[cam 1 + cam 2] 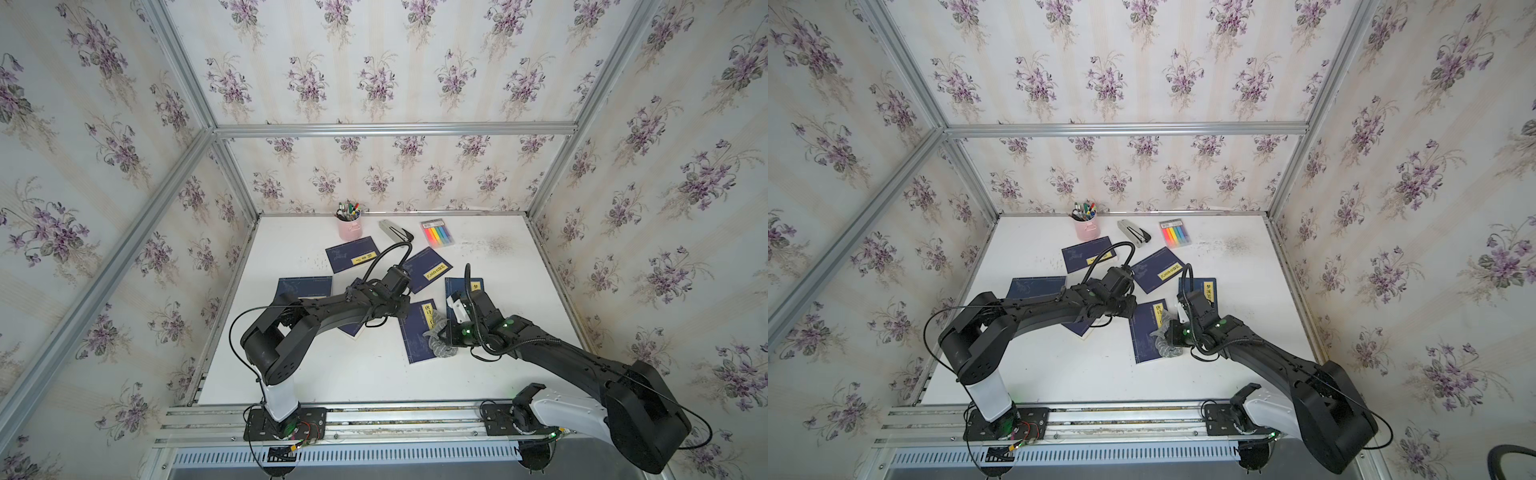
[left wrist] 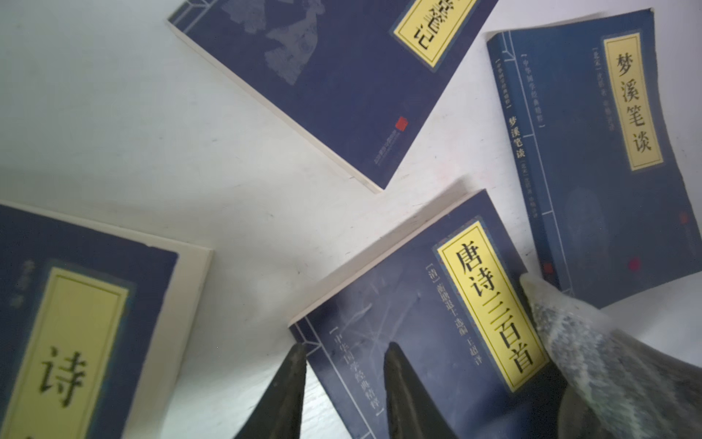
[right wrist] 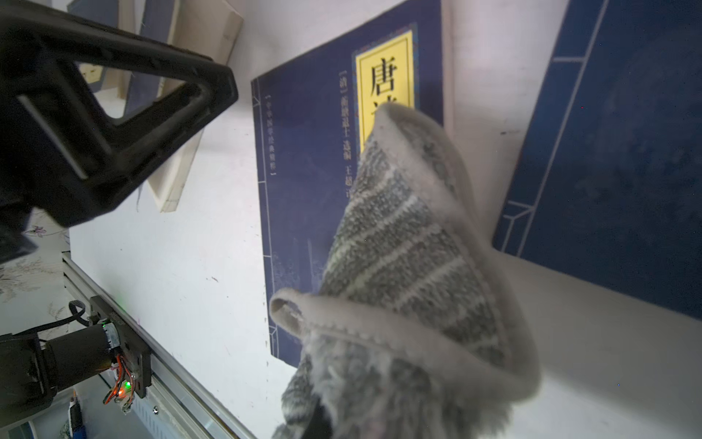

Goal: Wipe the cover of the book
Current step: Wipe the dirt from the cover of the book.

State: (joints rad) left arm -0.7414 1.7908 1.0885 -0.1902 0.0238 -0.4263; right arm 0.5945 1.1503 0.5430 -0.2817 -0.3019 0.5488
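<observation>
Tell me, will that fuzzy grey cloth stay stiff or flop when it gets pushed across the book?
Probably floppy: the cloth folds and curls where it drapes on the book. Its fuzzy pile should likely drag a little, not slip.

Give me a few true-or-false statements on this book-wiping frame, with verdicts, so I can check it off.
1. The right gripper is shut on a grey cloth that rests on a blue book. True.
2. The pen cup is green. False: it is pink.
3. The left gripper has its jaws apart. True.
4. The cloth rests on the book nearest the pen cup. False: it is on the book nearest the front edge of the table.
5. The stapler lies between the pen cup and the marker pack. True.
</observation>
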